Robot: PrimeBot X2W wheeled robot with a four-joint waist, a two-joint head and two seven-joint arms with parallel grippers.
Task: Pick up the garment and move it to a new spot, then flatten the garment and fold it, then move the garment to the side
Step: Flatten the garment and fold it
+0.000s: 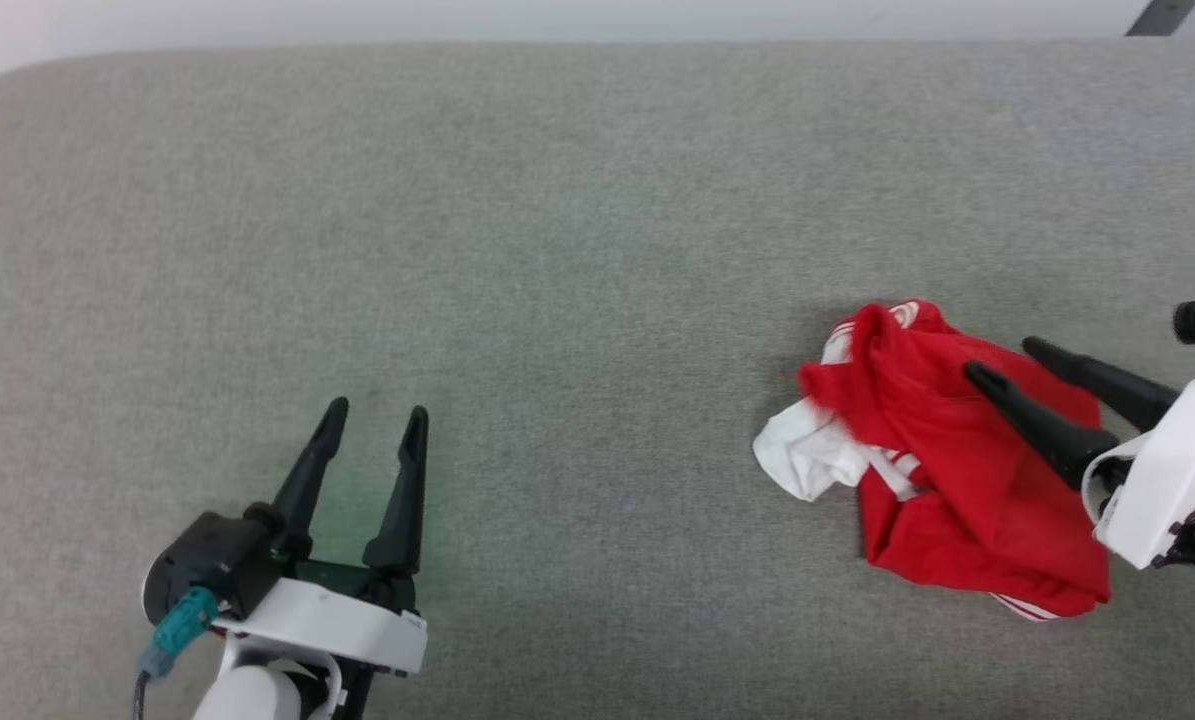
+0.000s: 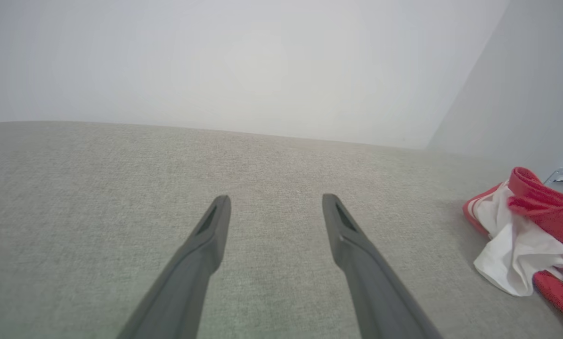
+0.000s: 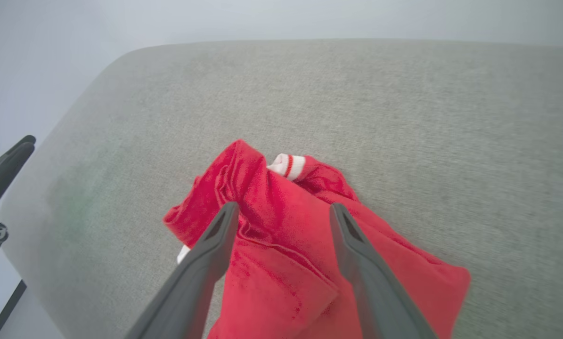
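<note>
Garment lies crumpled on the right of grey fabric surface, striped trim showing. Right gripper over it, fingers spread, gripping nothing. Left gripper well apart, spread, empty.

The left gripper and right gripper each hold 2 fingers apart, apparently hovering.

R tool, fingers spread wide, sits over the crumpled red garment on grey fabric counter; contact unclear. White cuff w/ red stripes pokes out beyond. L tool at left edge.
</note>
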